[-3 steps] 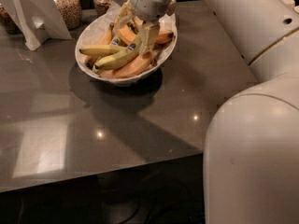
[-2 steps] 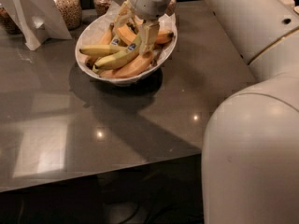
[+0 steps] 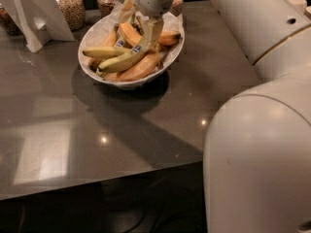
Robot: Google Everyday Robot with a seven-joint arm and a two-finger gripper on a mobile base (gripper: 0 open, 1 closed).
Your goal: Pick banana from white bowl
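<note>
The white bowl (image 3: 97,30) stands at the back of the dark table and holds several bananas. The banana (image 3: 124,59), long, greenish yellow and with a blue sticker, lies on top of the pile, running from lower left to upper right. Plumper orange-toned bananas (image 3: 141,68) lie under and behind it. My gripper (image 3: 146,28) reaches down into the bowl from above, at the banana's upper right end close to the sticker. The gripper hides that end of the banana.
Glass jars of grain (image 3: 72,6) and a white folded card stand (image 3: 34,13) are behind the bowl on the left. My large white arm (image 3: 262,130) fills the right side. The table's front edge (image 3: 97,178) runs across the lower half.
</note>
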